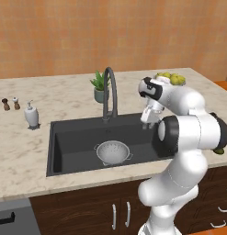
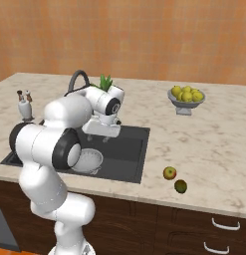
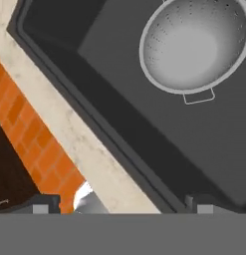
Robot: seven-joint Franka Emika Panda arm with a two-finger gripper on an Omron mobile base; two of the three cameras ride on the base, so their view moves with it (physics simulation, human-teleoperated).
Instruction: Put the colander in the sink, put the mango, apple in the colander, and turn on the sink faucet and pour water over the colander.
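Note:
The white perforated colander sits empty on the floor of the dark grey sink, left of centre. My gripper hangs open over the sink's right part, near its rim, with nothing between its fingers. The reddish-yellow apple and the dark green mango lie side by side on the counter right of the sink, near the front edge. The mango peeks out behind my elbow. The dark gooseneck faucet stands behind the sink; no water is visible.
A bowl of pale yellow-green fruits stands at the back right. A potted plant is behind the faucet. A soap dispenser and two shakers stand left of the sink.

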